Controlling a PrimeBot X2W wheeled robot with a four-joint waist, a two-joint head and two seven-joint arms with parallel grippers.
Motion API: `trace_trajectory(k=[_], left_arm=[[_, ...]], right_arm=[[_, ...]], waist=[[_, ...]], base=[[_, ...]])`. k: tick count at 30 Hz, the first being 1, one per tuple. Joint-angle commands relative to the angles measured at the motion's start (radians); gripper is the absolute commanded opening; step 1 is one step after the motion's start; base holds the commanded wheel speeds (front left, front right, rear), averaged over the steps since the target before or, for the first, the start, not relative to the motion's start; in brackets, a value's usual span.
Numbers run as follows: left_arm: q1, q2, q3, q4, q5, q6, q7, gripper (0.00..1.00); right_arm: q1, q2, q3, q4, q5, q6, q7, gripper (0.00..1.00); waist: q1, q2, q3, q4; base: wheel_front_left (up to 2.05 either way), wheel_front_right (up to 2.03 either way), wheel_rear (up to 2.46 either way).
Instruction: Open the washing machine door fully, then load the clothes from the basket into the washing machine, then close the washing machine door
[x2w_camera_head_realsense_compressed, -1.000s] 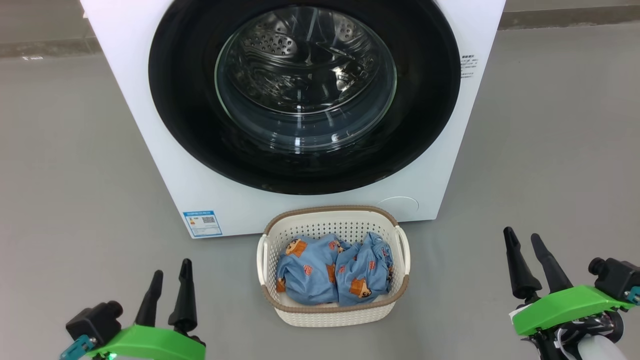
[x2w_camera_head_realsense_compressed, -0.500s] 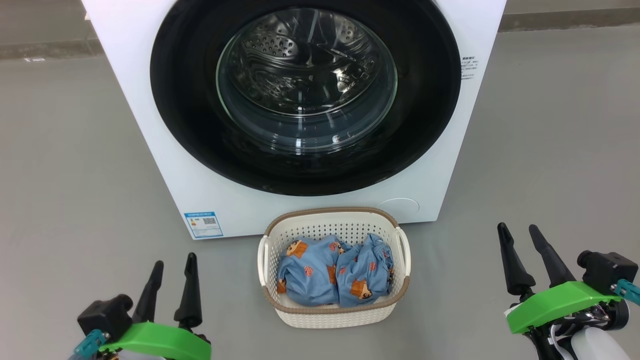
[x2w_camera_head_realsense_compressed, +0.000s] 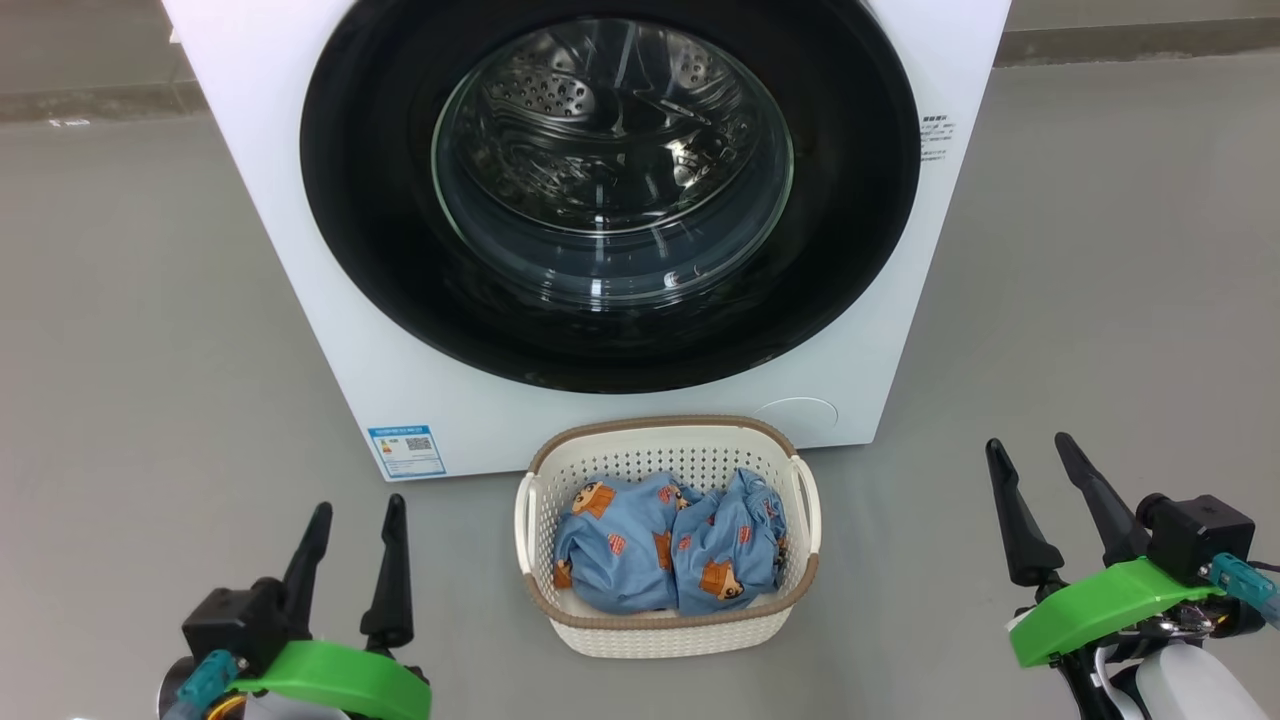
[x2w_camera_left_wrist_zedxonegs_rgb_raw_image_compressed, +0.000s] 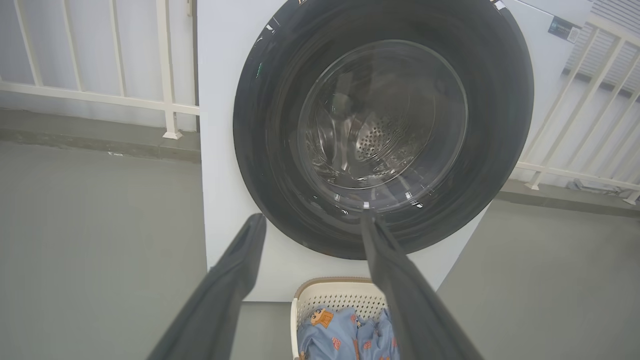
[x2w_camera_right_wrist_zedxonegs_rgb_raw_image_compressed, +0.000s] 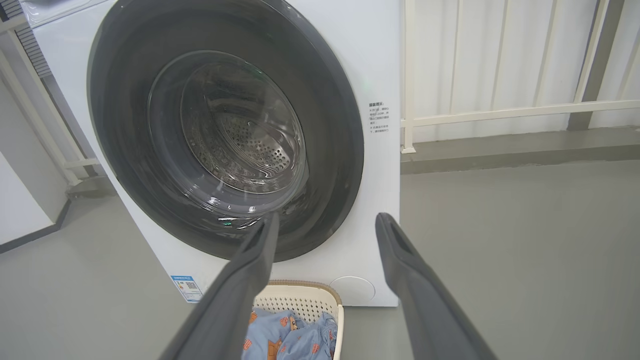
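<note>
The door (x2w_camera_head_realsense_compressed: 610, 190) is seen shut, flat against the front of the washing machine (x2w_camera_head_realsense_compressed: 330, 330). Its glass bowl is turned toward the robot, and the steel drum is visible through it. The basket (x2w_camera_head_realsense_compressed: 660, 425) is set on the floor (x2w_camera_head_realsense_compressed: 130, 300) just in front of the machine, below the door's lower edge, with its long axis running across the machine's front. The clothes (x2w_camera_head_realsense_compressed: 665, 545) are bunched inside it.

A blue label (x2w_camera_head_realsense_compressed: 405, 450) is stuck low on the machine's front, left of the basket, and a round cover (x2w_camera_head_realsense_compressed: 797, 412) is set low to the right. Small print (x2w_camera_head_realsense_compressed: 935, 135) is placed right of the door.

The left gripper (x2w_camera_head_realsense_compressed: 360, 505) is held in front of the machine, left of the basket, with its fingers spread and nothing between them. The right gripper (x2w_camera_head_realsense_compressed: 1027, 442) is held right of the basket, beyond the machine's right corner, likewise spread and empty. Both are pointed toward the machine.

In the head view the machine is seen from above, and the green mounts (x2w_camera_head_realsense_compressed: 330, 675) behind the fingers are shown. In the wrist views the door is seen from lower down and nearly whole. White railings (x2w_camera_left_wrist_zedxonegs_rgb_raw_image_compressed: 165, 65) on a raised grey kerb (x2w_camera_right_wrist_zedxonegs_rgb_raw_image_compressed: 500, 150) are shown behind the machine on both sides. The floor is smooth and grey.
</note>
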Motion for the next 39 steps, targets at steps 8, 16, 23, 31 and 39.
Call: trace_trajectory(k=[8,16,23,31,39], left_arm=[[-0.048,0.022,0.031,-0.006,0.031,0.004,-0.016,1.00],[-0.048,0.020,0.034,-0.003,0.033,0.003,-0.016,1.00],[-0.047,0.020,0.036,0.000,0.035,0.001,-0.016,1.00],[-0.045,0.019,0.040,-0.004,0.038,-0.001,-0.016,1.00],[-0.044,0.017,0.044,-0.008,0.045,0.002,-0.016,1.00]], right_arm=[[-0.048,-0.015,0.005,-0.012,-0.039,0.006,-0.020,1.00],[-0.047,-0.011,-0.004,-0.010,-0.043,0.006,-0.020,1.00],[-0.045,-0.008,-0.004,-0.008,-0.044,0.006,-0.020,1.00],[-0.044,-0.008,0.003,-0.004,-0.040,0.006,-0.020,1.00],[-0.047,-0.010,0.011,0.001,-0.035,0.006,-0.020,1.00]], waist=[[0.0000,0.0000,-0.003,-0.002],[0.0000,0.0000,-0.004,-0.002],[0.0000,0.0000,-0.009,-0.001],[0.0000,0.0000,-0.011,-0.001],[0.0000,0.0000,-0.012,-0.005]], base=[[0.00,0.00,0.00],[0.00,0.00,0.00],[0.00,0.00,0.00],[0.00,0.00,0.00],[0.00,0.00,0.00]])
